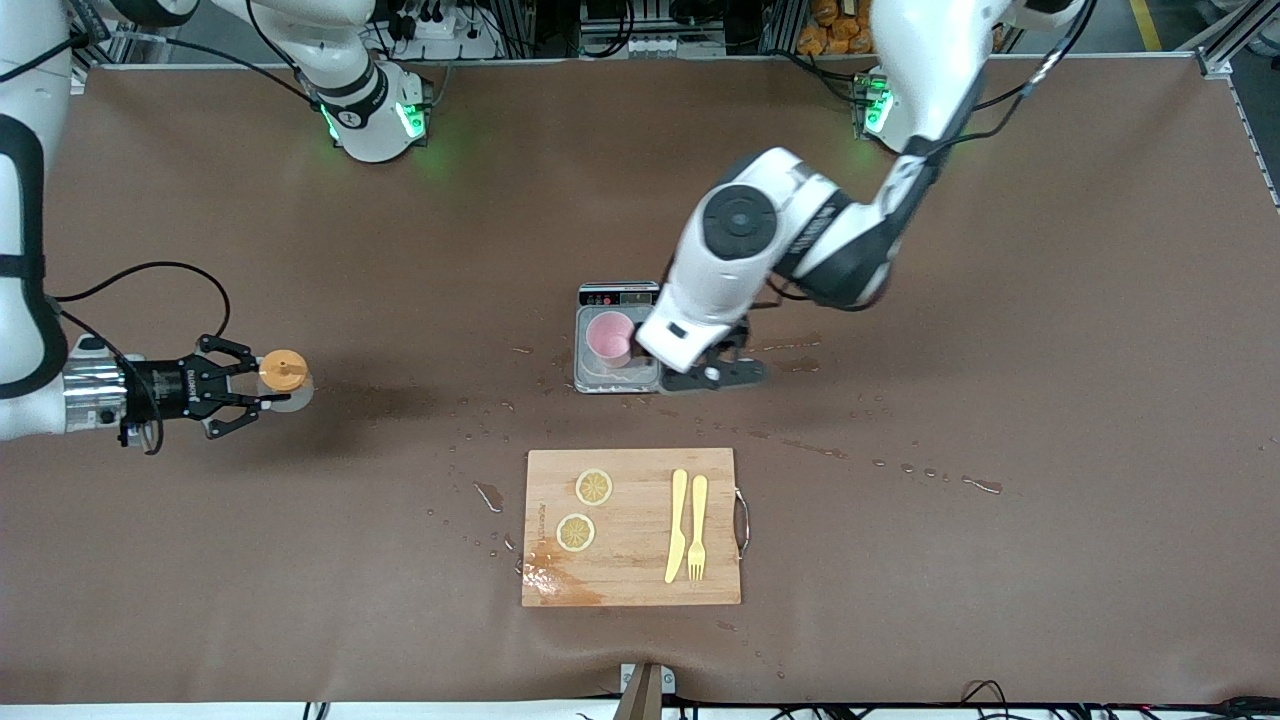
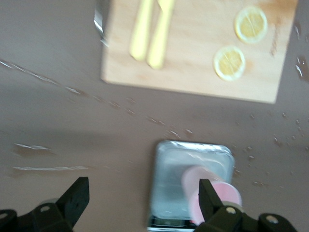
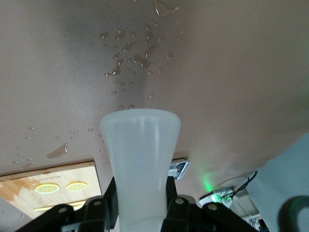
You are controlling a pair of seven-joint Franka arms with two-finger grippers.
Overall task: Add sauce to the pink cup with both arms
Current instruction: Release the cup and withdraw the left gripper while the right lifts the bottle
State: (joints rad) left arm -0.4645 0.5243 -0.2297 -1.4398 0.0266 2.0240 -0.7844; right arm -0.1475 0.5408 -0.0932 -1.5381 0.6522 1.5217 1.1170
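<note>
The pink cup (image 1: pixel 610 338) stands on the silver scale (image 1: pixel 592 372) in the middle of the table. My left gripper (image 1: pixel 712 370) is open and empty, well above the table beside the scale toward the left arm's end. In the left wrist view its wide-apart fingers (image 2: pixel 77 198) frame the scale (image 2: pixel 174 179), and the cup (image 2: pixel 193 181) sits next to one finger. My right gripper (image 1: pixel 262 386) is shut on the sauce bottle (image 1: pixel 285 375), orange cap up, above the table near the right arm's end. In the right wrist view the whitish bottle (image 3: pixel 140 154) fills the gripper (image 3: pixel 140 205).
A wooden cutting board (image 1: pixel 632 590) lies nearer to the front camera than the scale. It carries two lemon slices (image 1: pixel 594 487), a yellow knife (image 1: pixel 677 525) and a yellow fork (image 1: pixel 697 528). Water drops (image 1: pixel 488 495) are scattered over the brown table between scale and board.
</note>
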